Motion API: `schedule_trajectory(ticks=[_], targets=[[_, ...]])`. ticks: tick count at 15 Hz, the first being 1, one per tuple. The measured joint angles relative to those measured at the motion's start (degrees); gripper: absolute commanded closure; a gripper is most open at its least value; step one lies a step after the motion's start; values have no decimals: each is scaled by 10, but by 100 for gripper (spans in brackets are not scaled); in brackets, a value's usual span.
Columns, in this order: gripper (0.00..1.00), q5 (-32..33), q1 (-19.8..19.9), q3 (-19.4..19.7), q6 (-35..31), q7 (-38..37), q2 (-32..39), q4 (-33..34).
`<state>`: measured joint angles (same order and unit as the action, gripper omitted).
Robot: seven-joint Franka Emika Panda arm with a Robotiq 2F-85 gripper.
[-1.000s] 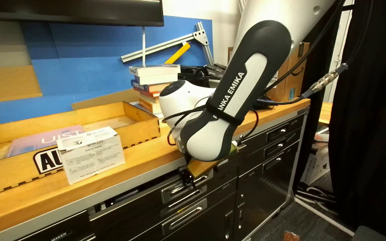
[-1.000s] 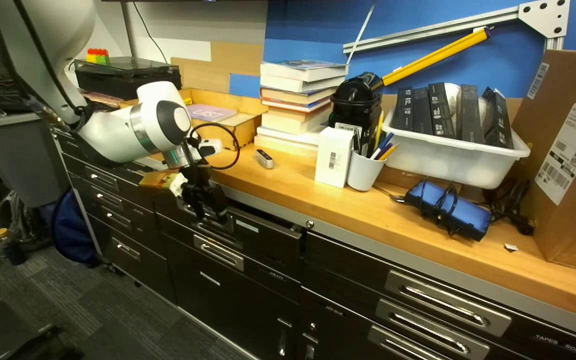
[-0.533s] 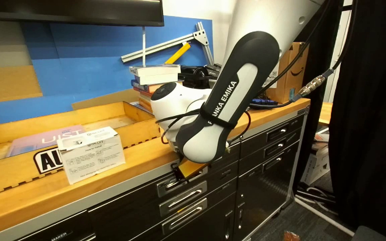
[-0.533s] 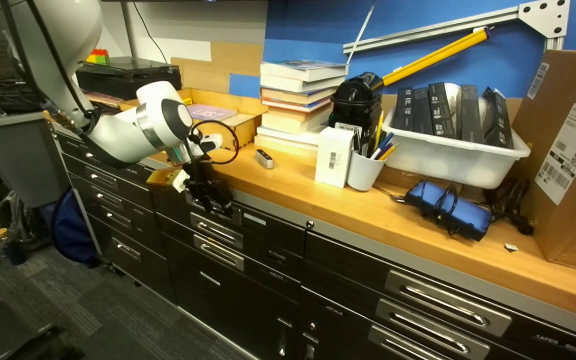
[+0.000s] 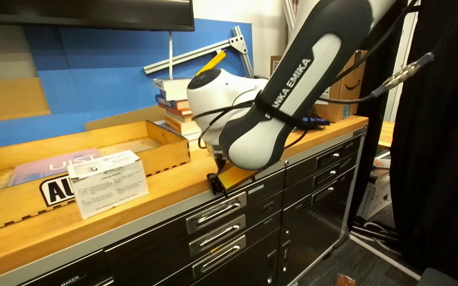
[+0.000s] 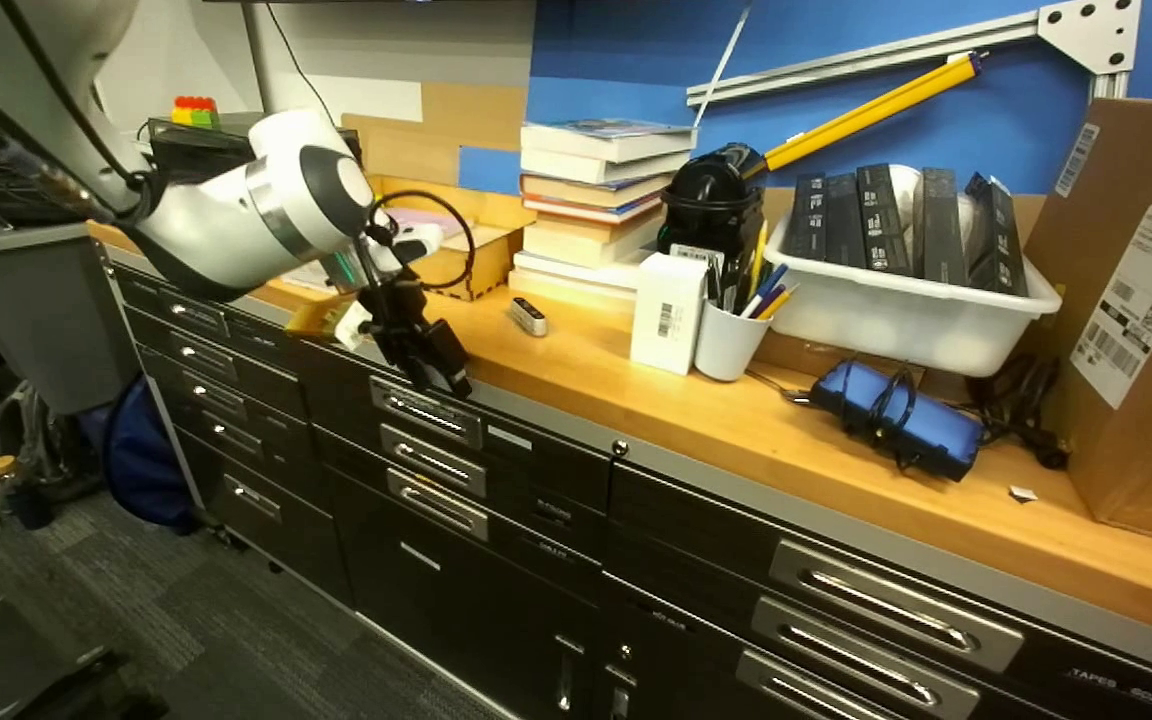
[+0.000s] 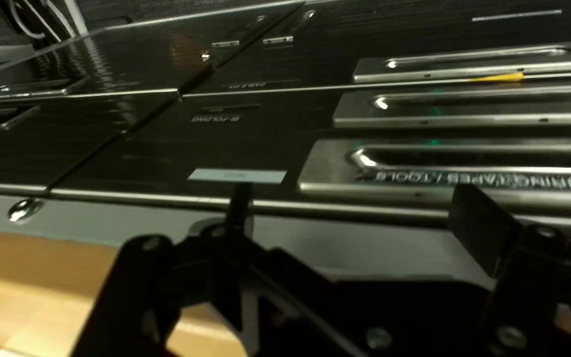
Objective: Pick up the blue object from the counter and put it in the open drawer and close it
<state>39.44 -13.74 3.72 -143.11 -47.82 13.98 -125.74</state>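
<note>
The drawer (image 5: 153, 236) is the top wide one with a silvery handle strip, and its front sits flush and shut under the counter edge in both exterior views (image 6: 561, 468). Its handle strip also shows in the wrist view (image 7: 330, 163). The counter (image 5: 173, 190) is light-brown wood with a thick front edge, also in an exterior view (image 6: 576, 365). My gripper (image 7: 352, 198) is open and empty. In both exterior views the gripper (image 5: 218, 188) is at the counter's front edge, just above the drawer's handle (image 6: 444, 378). The blue object lies on the counter in front of the white bin.
On the counter stand a white printed box (image 5: 109, 186), a wooden tray (image 5: 165, 153), a book stack (image 6: 596, 200), a small greyish piece (image 6: 528, 317), a white box (image 6: 666, 320), a pen cup (image 6: 726, 345), a white bin (image 6: 916, 310) and a large cardboard box (image 6: 1126, 320).
A second ago the drawer stood partly open with my gripper at its front. Half a second ago it was shut. Since then my gripper has risen off the drawer front.
</note>
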Motion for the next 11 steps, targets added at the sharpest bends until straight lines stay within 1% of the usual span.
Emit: schedule_trajectory(ticks=[3,4,7,11], targets=[[0,-27,20,-10,33,53,-87,-26],[0,-50,27,-16,52,84,-115,-33],[0,-156,44,-35,116,214,-181,-47],[0,-278,55,-42,201,372,-227,-50]])
